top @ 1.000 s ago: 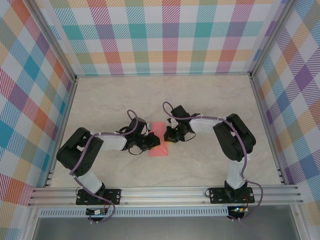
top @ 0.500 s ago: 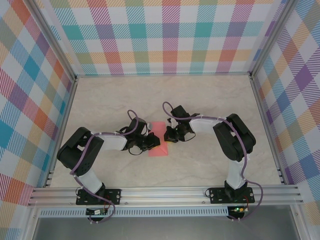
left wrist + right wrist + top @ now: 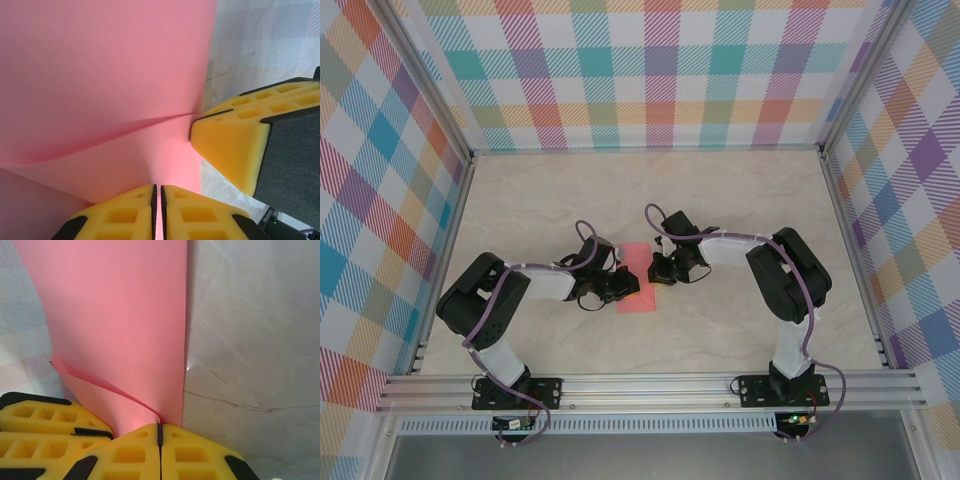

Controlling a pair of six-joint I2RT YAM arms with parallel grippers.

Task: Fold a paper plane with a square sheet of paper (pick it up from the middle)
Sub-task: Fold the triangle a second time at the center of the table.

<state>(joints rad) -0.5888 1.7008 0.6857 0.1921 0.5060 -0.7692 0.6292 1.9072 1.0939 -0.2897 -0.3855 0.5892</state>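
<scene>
The square sheet of paper (image 3: 638,262) is salmon pink and lies mid-table as a narrow rectangle, one layer curling up from a fold. My left gripper (image 3: 628,288) reaches it from the left, and my right gripper (image 3: 658,274) from the right. In the left wrist view the sheet (image 3: 100,75) spreads ahead, and the left gripper (image 3: 156,205) is slightly open at its near edge. A yellow right finger (image 3: 235,145) touches the crease end. In the right wrist view the right gripper (image 3: 160,432) is shut on the lifted layer of the sheet (image 3: 130,315). A paper plane is out of view.
The marble-look tabletop (image 3: 740,200) is bare around the paper. Aluminium posts and checked walls (image 3: 660,70) enclose it on three sides, and a rail (image 3: 650,385) runs along the near edge. The left gripper's yellow fingers (image 3: 45,425) sit close beside the right jaws.
</scene>
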